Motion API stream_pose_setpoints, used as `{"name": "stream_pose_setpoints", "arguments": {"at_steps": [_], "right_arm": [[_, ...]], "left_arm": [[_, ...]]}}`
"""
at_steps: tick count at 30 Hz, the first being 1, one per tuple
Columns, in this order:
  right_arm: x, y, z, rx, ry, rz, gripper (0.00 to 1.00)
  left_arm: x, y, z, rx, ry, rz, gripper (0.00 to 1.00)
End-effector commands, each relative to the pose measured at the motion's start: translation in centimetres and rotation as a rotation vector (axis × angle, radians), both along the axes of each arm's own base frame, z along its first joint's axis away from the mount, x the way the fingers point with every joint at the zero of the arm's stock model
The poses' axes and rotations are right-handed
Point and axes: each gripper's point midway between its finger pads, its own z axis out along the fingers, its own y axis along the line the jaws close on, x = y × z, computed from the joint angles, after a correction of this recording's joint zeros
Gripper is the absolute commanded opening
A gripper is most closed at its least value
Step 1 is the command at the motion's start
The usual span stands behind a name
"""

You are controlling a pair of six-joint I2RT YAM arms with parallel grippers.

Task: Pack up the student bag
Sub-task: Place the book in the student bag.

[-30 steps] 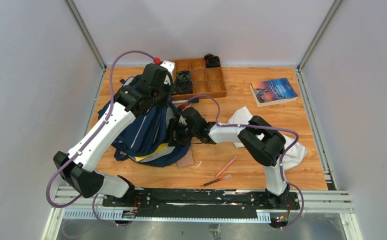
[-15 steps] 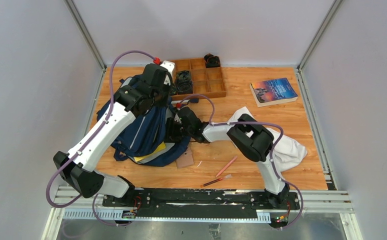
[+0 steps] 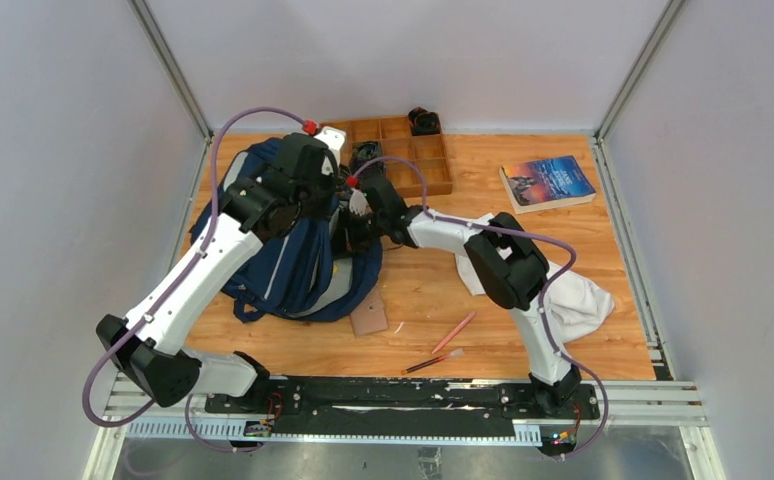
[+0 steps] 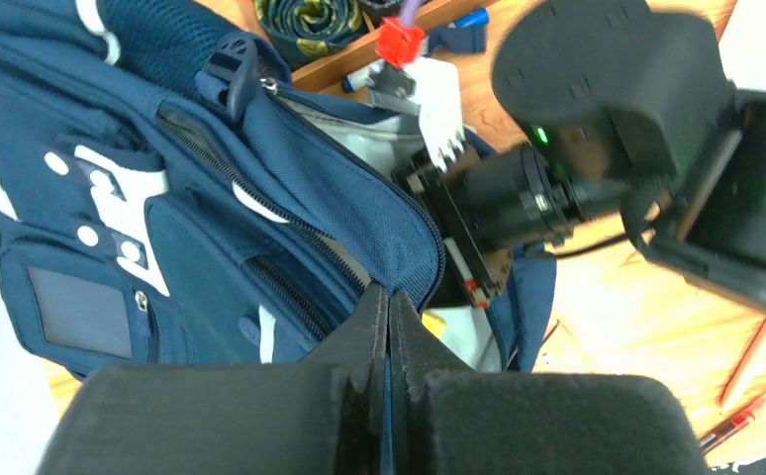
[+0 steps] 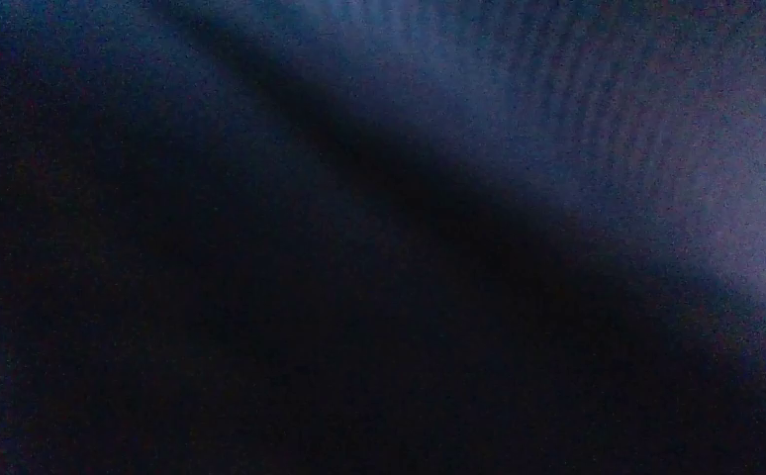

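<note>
**A:** Where is the student bag, and who holds it?

**B:** The navy student bag (image 3: 283, 265) sits toward the far-left corner of the wooden bench (image 3: 423, 300), its mouth facing right. The left claw (image 4: 389, 297) is fully closed, and appears to pinch the rim of the opening to hold it up. The right claw (image 3: 353, 238) is pushed inside the mouth. It is closed, but its own camera sees only dark blue fabric, so I cannot tell whether it holds anything.

**A:** How much is packed?

**B:** Something yellow (image 4: 436, 322) shows inside the opening. I judge the job only partly done, because plenty lies outside. A brown card (image 3: 370, 320) lies just beside the bag. A pink pencil (image 3: 453, 331) and a red pen (image 3: 431, 363) lie toward the near edge. A white cloth (image 3: 573, 300) lies under the right arm, toward the right edge. A paperback book (image 3: 549, 182) lies near the far-right corner. A wooden compartment tray (image 3: 423, 165) with small dark items stands at the far edge.
</note>
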Motion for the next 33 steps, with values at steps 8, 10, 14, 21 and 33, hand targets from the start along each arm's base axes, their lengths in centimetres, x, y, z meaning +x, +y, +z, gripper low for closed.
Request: {"name": "stream_pose_setpoints", "arguments": {"at_steps": [8,10,14,21,33], "right_arm": [[0.8,-0.9,5.1,0.153,-0.129,0.255,0.00],[0.2,-0.2,7.0,0.252,-0.176,0.299,0.00],[0.5,0.9,8.5,0.370,-0.302,0.260,0.00],[2.0,0.1,6.0,0.307,-0.277,0.060,0.57],[0.4,-13.6,4.6,-0.253,-0.373,-0.173,0.64]], "left_arm": [[-1.3,-0.4,2.7,-0.030,-0.052,-0.097,0.00],[-1.2,-0.6,2.7,-0.023,-0.043,-0.111,0.00],[-0.6,-1.5,2.4,-0.016,-0.022,-0.152,0.00],[1.5,-2.3,0.2,-0.016,0.056,-0.147,0.00],[3.0,-1.3,-0.7,-0.110,0.122,-0.099,0.00]]}}
